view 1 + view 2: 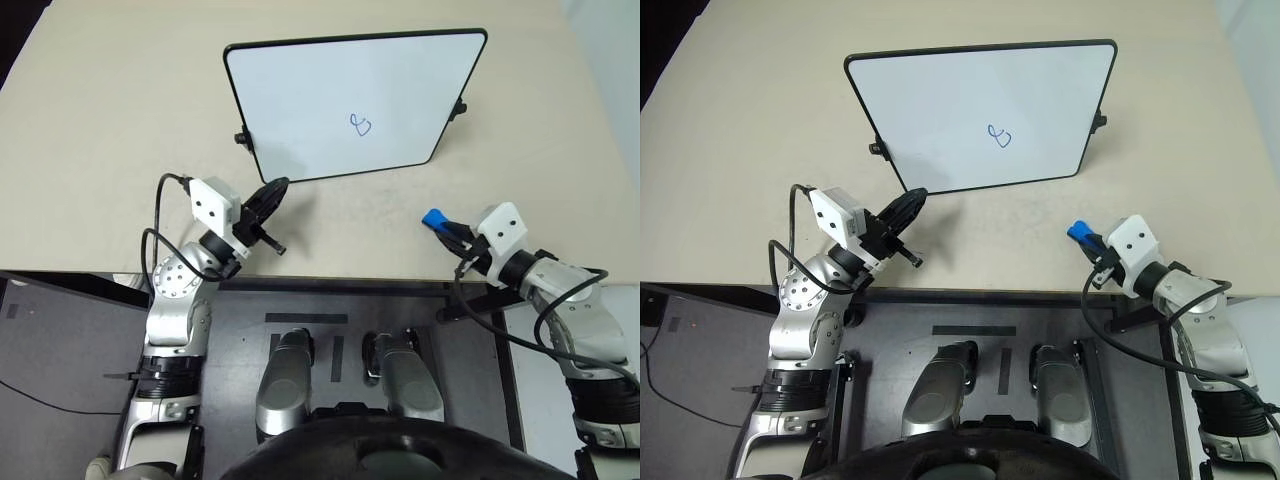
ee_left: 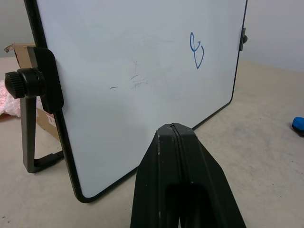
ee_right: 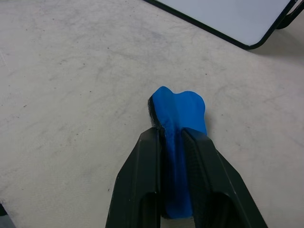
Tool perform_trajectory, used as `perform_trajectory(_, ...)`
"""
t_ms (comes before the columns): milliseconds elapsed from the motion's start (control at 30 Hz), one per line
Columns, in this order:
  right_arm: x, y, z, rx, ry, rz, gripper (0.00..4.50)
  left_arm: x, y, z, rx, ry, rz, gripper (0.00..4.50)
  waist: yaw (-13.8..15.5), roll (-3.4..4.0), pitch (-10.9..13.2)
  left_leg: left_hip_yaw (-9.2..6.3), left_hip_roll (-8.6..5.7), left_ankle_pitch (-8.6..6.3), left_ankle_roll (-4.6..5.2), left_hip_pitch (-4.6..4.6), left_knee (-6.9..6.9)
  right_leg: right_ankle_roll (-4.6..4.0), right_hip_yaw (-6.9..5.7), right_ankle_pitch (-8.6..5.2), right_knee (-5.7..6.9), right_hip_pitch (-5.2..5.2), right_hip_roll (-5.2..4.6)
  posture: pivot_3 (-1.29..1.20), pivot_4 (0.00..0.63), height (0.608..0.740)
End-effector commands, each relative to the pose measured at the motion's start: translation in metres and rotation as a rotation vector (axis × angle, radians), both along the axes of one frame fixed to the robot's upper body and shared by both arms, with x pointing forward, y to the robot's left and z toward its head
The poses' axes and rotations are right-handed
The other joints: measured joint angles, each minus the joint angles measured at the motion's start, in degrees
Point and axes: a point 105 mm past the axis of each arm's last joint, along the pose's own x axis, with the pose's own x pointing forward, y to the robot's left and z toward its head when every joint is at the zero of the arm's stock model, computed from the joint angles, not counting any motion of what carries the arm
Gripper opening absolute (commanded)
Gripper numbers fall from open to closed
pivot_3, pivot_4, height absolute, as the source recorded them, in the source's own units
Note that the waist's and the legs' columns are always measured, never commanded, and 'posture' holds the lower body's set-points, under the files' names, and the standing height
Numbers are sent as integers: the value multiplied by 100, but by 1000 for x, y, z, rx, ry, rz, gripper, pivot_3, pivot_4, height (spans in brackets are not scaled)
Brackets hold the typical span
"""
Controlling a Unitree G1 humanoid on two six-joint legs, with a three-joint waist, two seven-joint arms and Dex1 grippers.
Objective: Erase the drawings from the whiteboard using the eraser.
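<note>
A: Where is the eraser [image 3: 179, 118] right now?

B: It sits between the two fingers of the right gripper [image 1: 447, 231], over the table [image 1: 100, 150], off to the right of the whiteboard [image 1: 330, 90] and a little nearer the robot. The wrist camera shows a finger against each flank of the blue block, so the gripper is pinching the eraser by its narrow middle. I judge that is why it is held that way: the broad end sticks out past the fingertips, free to meet the board.

A: And the drawing [image 1: 360, 124]?

B: A small blue loop, unwiped, right of the board's middle. The eraser is well apart from it.

A: Why does the board lean like that?

B: It stands on a side stand with black knobs [image 2: 21, 83], tilted back, so its face is turned up toward the arms.

A: The left gripper [image 1: 272, 193]?

B: Its fingers are pressed together, holding nothing, just beside the board's lower left corner. It may be there to steady the frame, but I cannot tell whether it touches.
</note>
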Motion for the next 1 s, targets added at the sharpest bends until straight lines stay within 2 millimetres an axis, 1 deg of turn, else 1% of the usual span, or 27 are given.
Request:
perform_trajectory(33, 1, -6, -1, -48, -20, -4, 812, -1, -3, 11, 5, -47, -11, 0, 0, 0, 0, 0, 0, 0, 0, 1, 0, 0, 6, 0, 0, 0, 2, 0, 150, 740)
perform_trajectory(100, 1, -8, -5, -90, -29, -1, 812, 0, -3, 11, 5, -47, -12, 0, 0, 0, 0, 1, -2, -1, -1, 3, 0, 1, 13, 0, 0, 0, 3, 0, 150, 740)
perform_trajectory(233, 6, -14, -8, -103, -42, -28, 812, 0, -4, 11, 5, -48, -13, 0, 0, -2, -1, 2, -4, -6, -9, 10, 0, 1, 24, 0, 1, 5, 4, 0, 150, 740)
perform_trajectory(300, 8, -16, -9, -108, -46, -33, 425, 0, -4, 11, 6, -48, -13, 0, 0, -2, -1, 3, -5, -36, -57, 14, 0, 1, 30, 0, 2, 10, 5, 0, 150, 740)
perform_trajectory(367, 9, -18, -10, -113, -50, -38, 25, 0, -4, 11, 6, -48, -12, 0, 0, -4, -2, 3, -6, -38, -62, 18, 0, 1, 34, 0, 2, 15, 6, 0, 150, 740)
perform_trajectory(533, 10, -19, -10, -116, -60, -29, 25, 1, -4, 10, 6, -47, -12, 0, 5, -4, -2, 4, -8, -34, -60, 24, 0, 1, 41, -1, 1, 26, 6, 0, 150, 740)
perform_trajectory(600, 11, -14, -4, -112, -94, -3, 25, 1, -4, 10, 7, -46, -13, 0, 5, -4, -2, 4, -9, -34, -60, 24, 0, 2, 43, -1, 1, 26, 6, 0, 150, 740)
perform_trajectory(667, 13, -2, 17, -85, -179, 48, 25, 1, -3, 10, 7, -46, -13, 0, 1, -4, -2, 5, -9, -34, -60, 24, 0, 2, 44, -1, 1, 25, 6, 0, 150, 740)
perform_trajectory(767, 17, 27, 63, -40, -387, 164, 25, 1, -2, 10, 10, -46, -13, 0, -28, -2, -1, 6, -9, -35, -62, 18, 0, 2, 44, -1, 5, 14, 7, 0, 150, 740)
perform_trajectory(833, 20, 46, 84, -65, -506, 253, 25, 2, -3, 10, 10, -46, -15, 0, -73, -2, -1, 8, -9, -34, -59, 18, 0, 1, 46, 0, 16, -1, 8, 0, 150, 740)
perform_trajectory(900, 25, 65, 93, -118, -607, 341, 25, 3, -5, 10, 10, -45, -23, 0, -99, -3, -2, 8, -6, -21, -38, 19, -1, -2, 45, -2, 23, -6, 13, 0, 150, 740)
perform_trajectory(933, 29, 74, 97, -140, -658, 371, 25, 4, -6, 10, 9, -45, -28, 0, -98, -3, -2, 6, -2, 0, -2, 21, -2, -7, 45, -4, 23, -6, 16, 0, 150, 740)
perform_trajectory(1000, 36, 90, 99, -199, -748, 435, 25, 5, -9, 10, 7, -47, -34, 0, -100, -4, -2, -1, 2, -1, 0, 21, -8, -17, 45, -10, 25, -7, 22, 0, 150, 740)
